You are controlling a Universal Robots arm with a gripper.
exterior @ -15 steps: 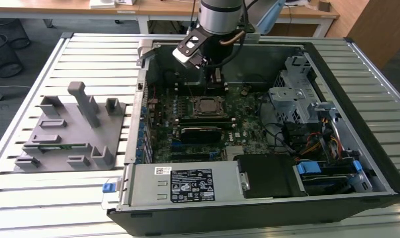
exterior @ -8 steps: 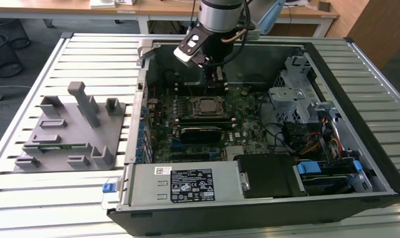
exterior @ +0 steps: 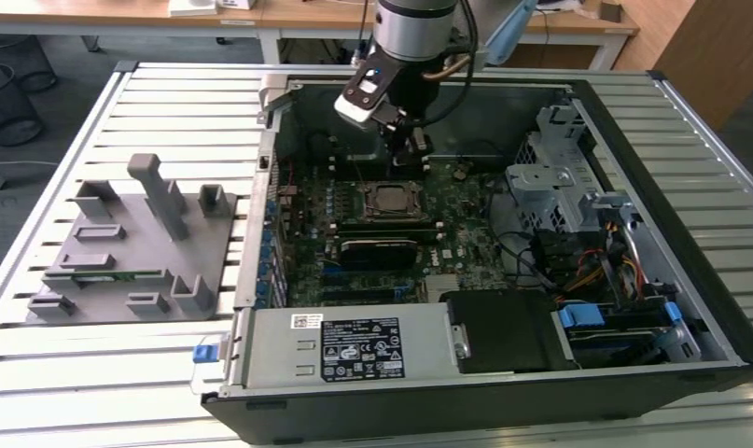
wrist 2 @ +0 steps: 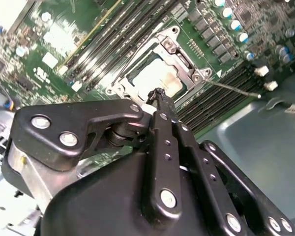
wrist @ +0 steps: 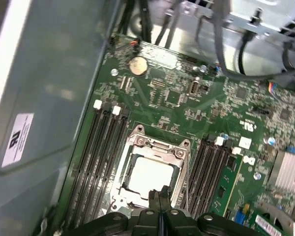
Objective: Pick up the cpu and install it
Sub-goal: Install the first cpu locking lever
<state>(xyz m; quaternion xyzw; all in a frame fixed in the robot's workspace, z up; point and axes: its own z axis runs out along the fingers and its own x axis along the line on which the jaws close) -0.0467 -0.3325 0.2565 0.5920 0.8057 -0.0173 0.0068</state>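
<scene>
- My fingers [wrist 2: 160, 94] are shut tight with nothing between them. In both wrist views the tips [wrist: 159, 195] meet in a thin line.
- I hang inside the open case [exterior: 675, 140], low over the motherboard [exterior: 469, 233].
- The cpu [wrist: 150, 173] lies flat in the socket [wrist: 137, 142], silver top up, with the metal frame around its edges.
- In the second wrist view my tips stand just at the cpu's [wrist 2: 155, 78] near edge. I cannot tell whether they touch it.
- Dark memory slots [wrist: 101, 147] run along both sides of the socket.
- A thin wire lever [wrist 2: 236, 89] sticks out beside the socket.
- A grey fixture [exterior: 127, 252] sits on the slatted worktop [exterior: 164, 103], at the exterior view's left, well apart from the cpu [exterior: 393, 199].
</scene>
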